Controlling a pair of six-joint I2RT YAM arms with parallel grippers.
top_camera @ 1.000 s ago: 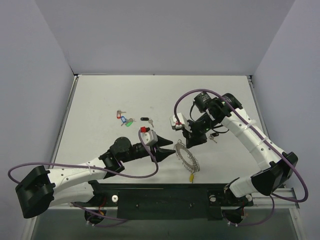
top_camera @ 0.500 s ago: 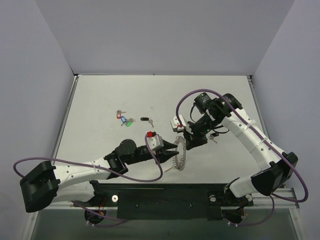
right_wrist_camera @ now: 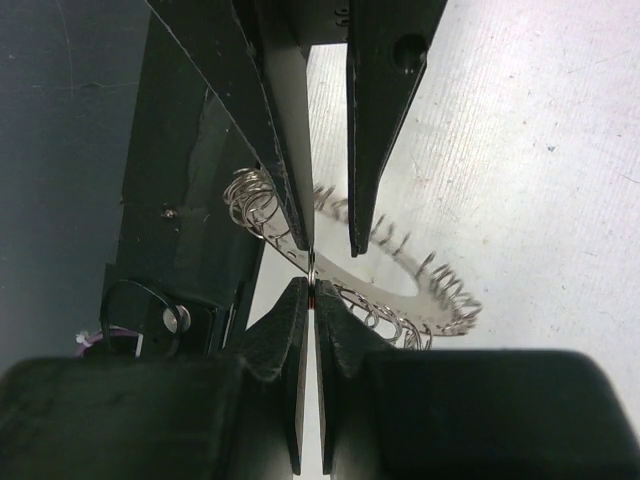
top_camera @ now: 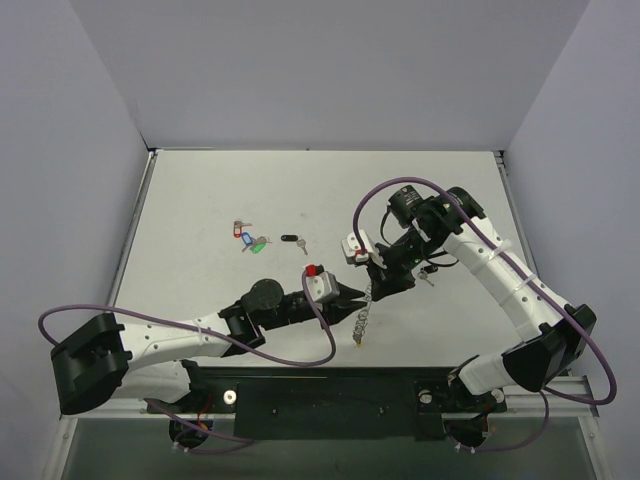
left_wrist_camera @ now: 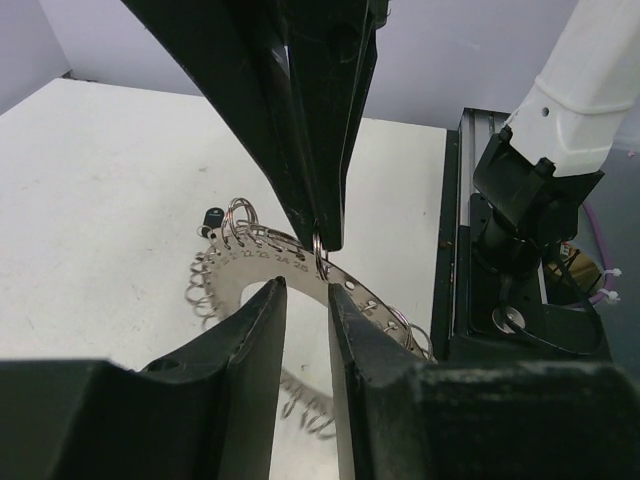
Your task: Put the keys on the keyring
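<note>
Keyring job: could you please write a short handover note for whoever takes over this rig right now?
Right pincer: shut on the keyring, holding it up on edge.
Left pincer: open, fingers straddling the ring's band beside that grip, not clamped.
Loose keys, red, blue and green tagged, lie mid-left on the table; black-tagged key beside them; another key by the right arm.
Done: what looks like a yellow-tagged key hangs from the ring.
Left: thread the loose keys on.
</note>
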